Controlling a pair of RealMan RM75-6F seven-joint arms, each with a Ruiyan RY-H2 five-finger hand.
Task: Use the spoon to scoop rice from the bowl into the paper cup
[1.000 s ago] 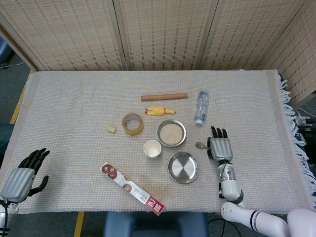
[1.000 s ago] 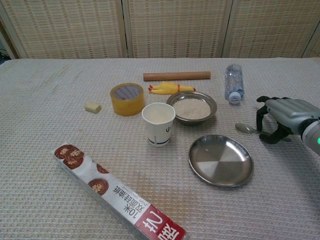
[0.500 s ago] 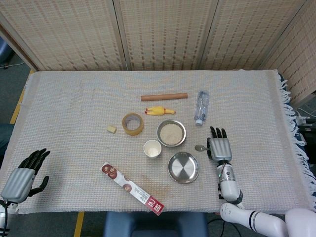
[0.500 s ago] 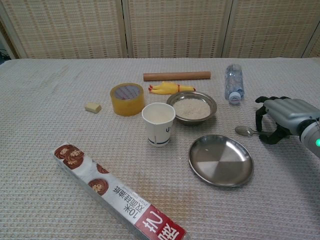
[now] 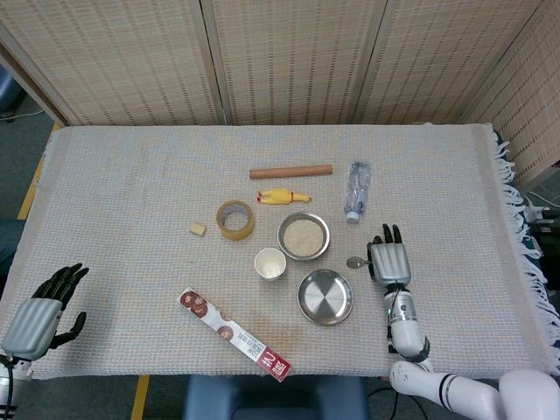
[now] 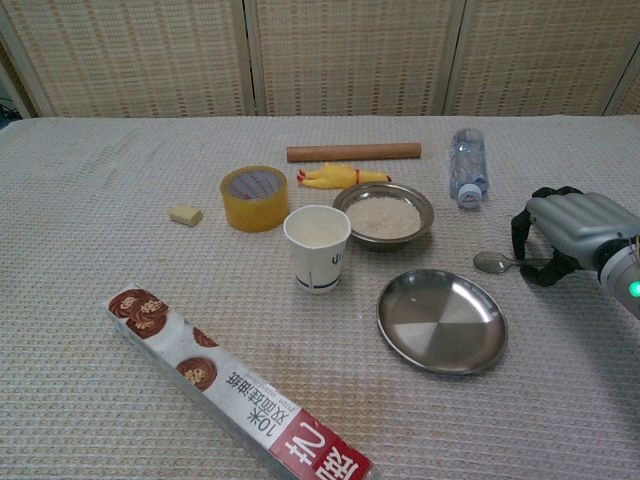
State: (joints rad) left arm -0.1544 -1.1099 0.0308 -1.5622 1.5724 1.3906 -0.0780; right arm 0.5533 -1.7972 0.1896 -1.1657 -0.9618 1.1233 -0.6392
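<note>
Right hand (image 6: 568, 228) curls over the small metal spoon's (image 6: 494, 262) handle on the woven cloth; whether it grips is unclear. Spoon bowl protrudes toward the steel rice bowl (image 6: 384, 216).

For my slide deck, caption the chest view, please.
Right hand over the spoon handle, beside rice bowl and paper cup.

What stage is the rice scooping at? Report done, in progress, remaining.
Done: nothing visibly. The paper cup is upright beside the rice bowl.
In progress: the right robot hand is over the spoon handle; grip unclear.
Remaining: lifting the spoon, scooping, tipping rice into the cup.
</note>
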